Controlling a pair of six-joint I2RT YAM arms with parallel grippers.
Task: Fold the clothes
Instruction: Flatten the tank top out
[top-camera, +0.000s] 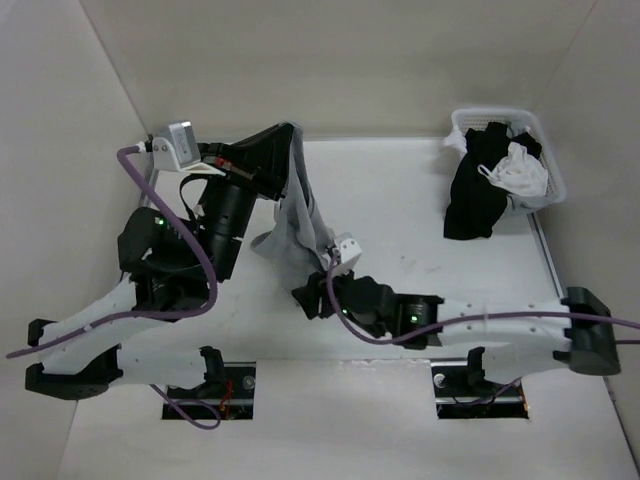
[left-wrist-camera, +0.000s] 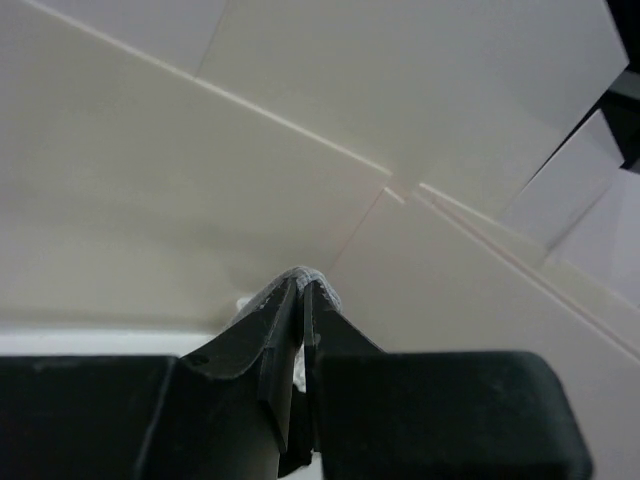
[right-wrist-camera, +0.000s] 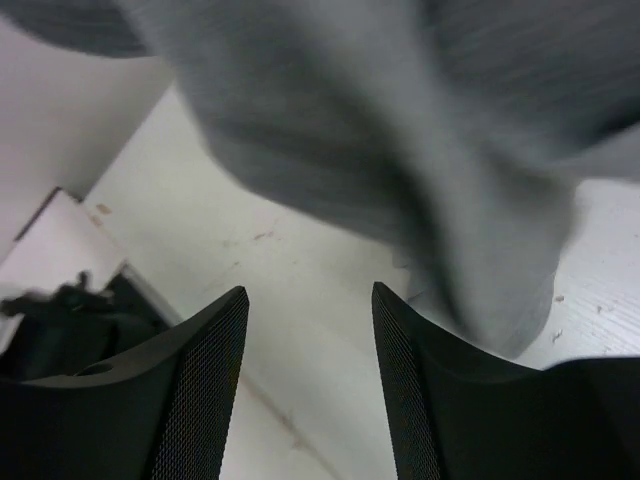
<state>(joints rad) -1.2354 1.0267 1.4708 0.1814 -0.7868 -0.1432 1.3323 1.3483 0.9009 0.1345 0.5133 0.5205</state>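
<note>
The clothes, a light grey tank top (top-camera: 298, 215), hang in the air from my raised left gripper (top-camera: 284, 138), with the lower end bunched just above the table. In the left wrist view the left gripper (left-wrist-camera: 303, 284) is shut on a small fold of the grey fabric (left-wrist-camera: 325, 278) at its tips. My right gripper (top-camera: 304, 298) is up in the air just below and in front of the hanging cloth. In the right wrist view the right gripper (right-wrist-camera: 310, 300) is open with nothing between its fingers. The grey fabric (right-wrist-camera: 400, 150) hangs blurred just ahead of them and brushes past the right finger.
A white basket (top-camera: 549, 160) stands at the back right. Black garments (top-camera: 473, 200) spill over its front onto the table and a small white garment (top-camera: 520, 172) lies on top. White walls close in the table at the left, back and right.
</note>
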